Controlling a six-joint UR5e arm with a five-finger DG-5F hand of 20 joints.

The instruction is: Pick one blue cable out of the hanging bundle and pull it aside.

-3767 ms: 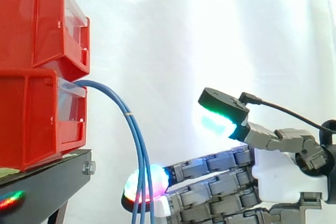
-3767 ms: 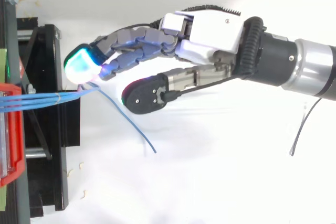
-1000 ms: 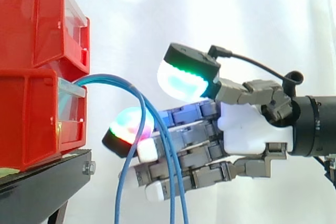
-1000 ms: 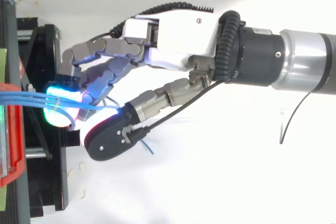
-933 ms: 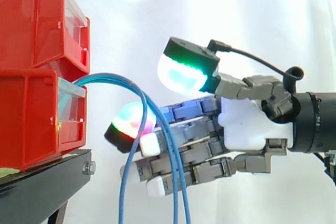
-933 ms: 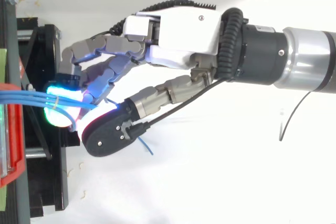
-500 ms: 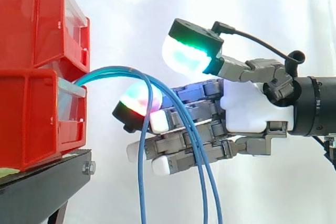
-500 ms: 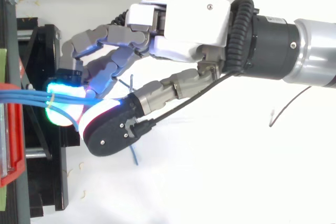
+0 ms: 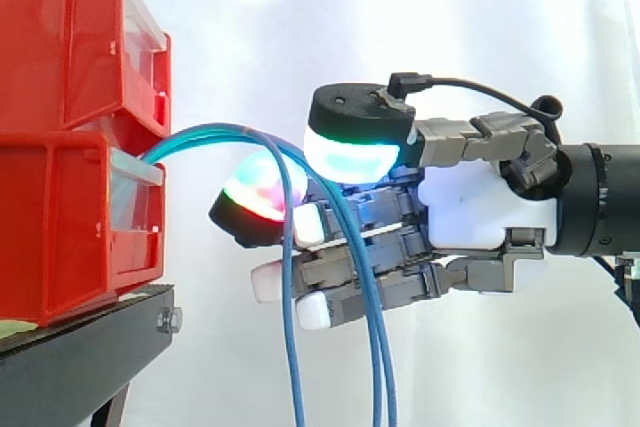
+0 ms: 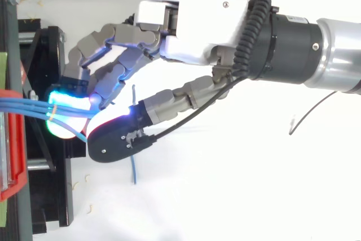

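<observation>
Several blue cables (image 9: 215, 134) leave the lower red bin (image 9: 60, 227), arch to the right and hang down. My hand (image 9: 480, 212) reaches in from the right at the height of the arch. Its thumb pad (image 9: 350, 159), glowing green, lies against the fingers, and two cables (image 9: 380, 347) run down between thumb and fingers. A third cable (image 9: 290, 327) hangs apart, further left, in front of the fingertips. From above, the cables (image 10: 28, 108) run from the bin to a glowing fingertip (image 10: 65, 114), and a loose end (image 10: 133, 167) dangles below the thumb.
A second red bin (image 9: 70, 37) sits on top of the lower one. Both rest on the black stand (image 9: 90, 357), close to the fingertips on the left. A white curtain (image 9: 400, 27) hangs behind, with open space to the right and below the hand.
The thumb has swung down from above the fingers onto the cables. The hand has lifted and drawn the arch of cables to the right, and one cable now hangs apart.
</observation>
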